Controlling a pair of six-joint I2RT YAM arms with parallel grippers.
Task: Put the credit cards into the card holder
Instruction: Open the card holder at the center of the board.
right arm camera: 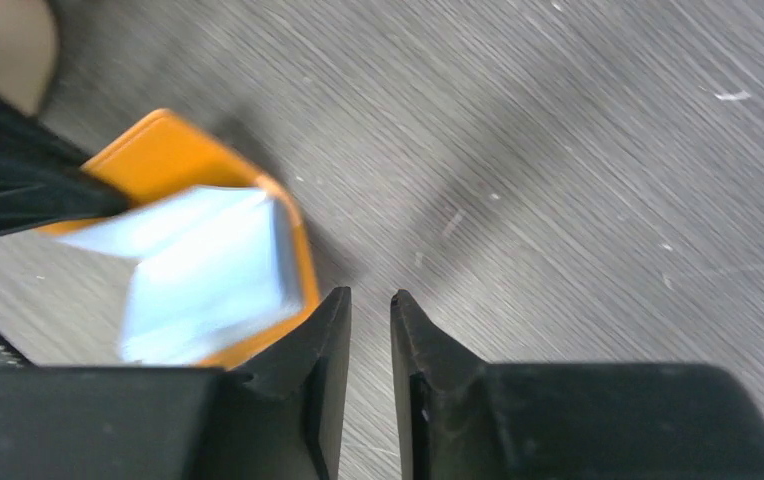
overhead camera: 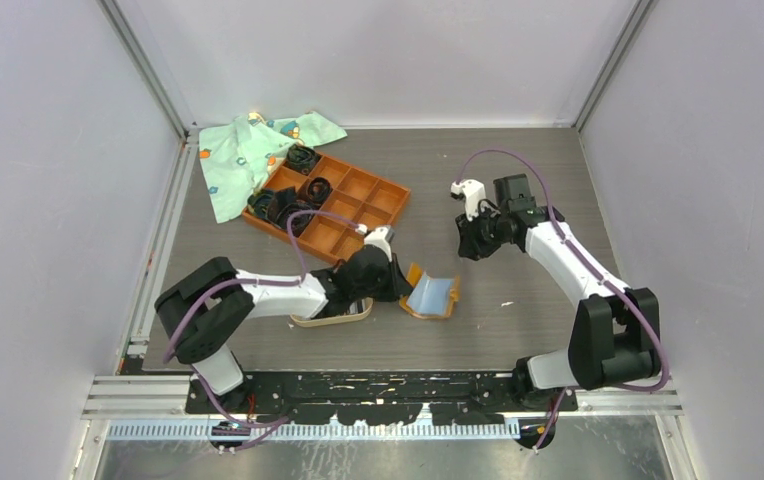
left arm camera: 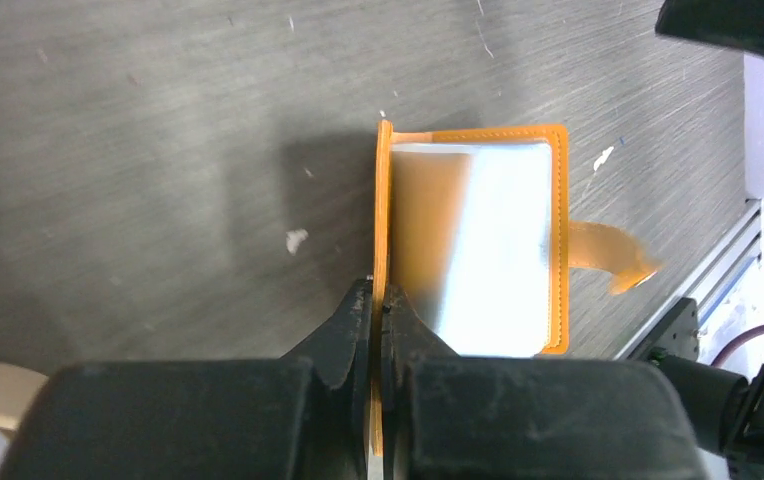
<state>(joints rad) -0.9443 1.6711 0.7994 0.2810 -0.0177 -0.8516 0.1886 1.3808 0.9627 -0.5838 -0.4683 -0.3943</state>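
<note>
On the grey surface (overhead camera: 518, 330), an orange compartment tray (overhead camera: 363, 186) sat far left beside a green cloth (overhead camera: 238, 150). Nearer the arms, the card holder (overhead camera: 434, 296) stood half open with its pale inside showing. The left pincer (left arm camera: 379, 295) was pressed together on the holder's upright orange flap, while the right pincer (right arm camera: 370, 297) hung near it, slightly spread and gripping nothing.

Open tabletop (overhead camera: 528, 290) from three to six o'clock of the card holder (overhead camera: 436, 297), my left hand (left arm camera: 378, 300) clamped on its nine o'clock flap, my right hand (right arm camera: 370, 300) blocking one o'clock, compartment tray (overhead camera: 390, 200) crowding eleven.
</note>
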